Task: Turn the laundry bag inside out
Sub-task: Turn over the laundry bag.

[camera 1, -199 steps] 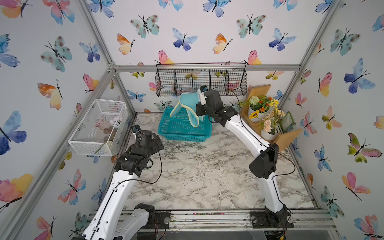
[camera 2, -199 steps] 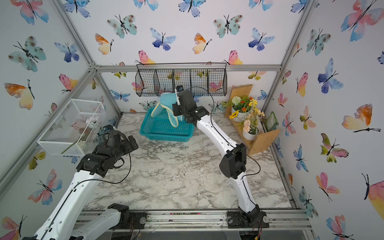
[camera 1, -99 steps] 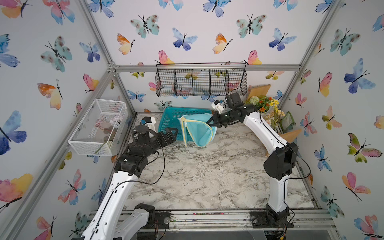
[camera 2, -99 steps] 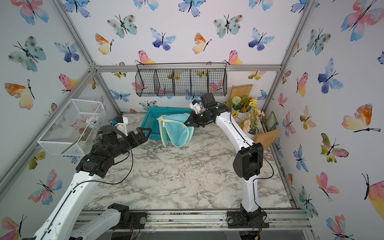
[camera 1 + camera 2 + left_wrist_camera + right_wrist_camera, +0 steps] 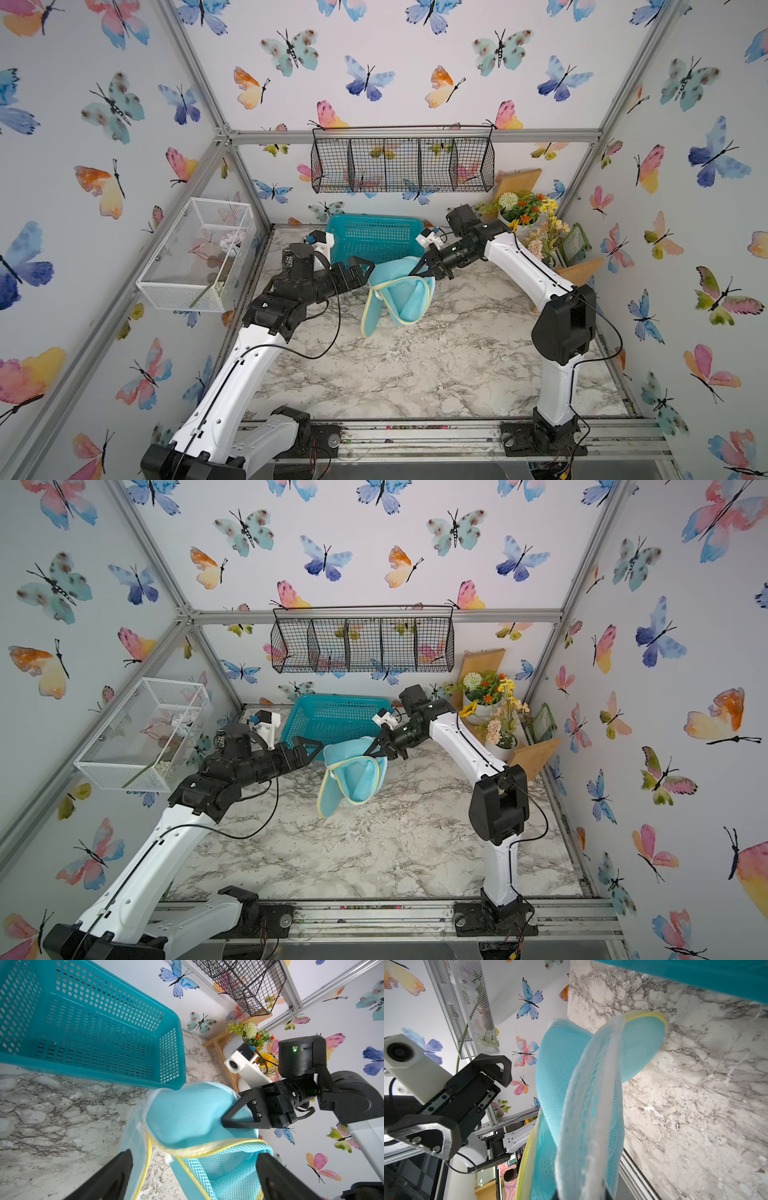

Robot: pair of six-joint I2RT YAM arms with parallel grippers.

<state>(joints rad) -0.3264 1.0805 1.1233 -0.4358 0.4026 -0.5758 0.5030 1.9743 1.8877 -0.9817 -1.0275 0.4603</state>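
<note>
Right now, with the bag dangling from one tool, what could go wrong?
The right tool pinches only a small fold of the bag, so the hanging fabric could slip free.
The open left tool sits at the folded rim and might clamp several layers together.
The basket stands close behind; fabric could snag.

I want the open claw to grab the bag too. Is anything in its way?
Nothing visible is. The open left claw sits right beside the laundry bag, which hangs from the shut right claw.
</note>
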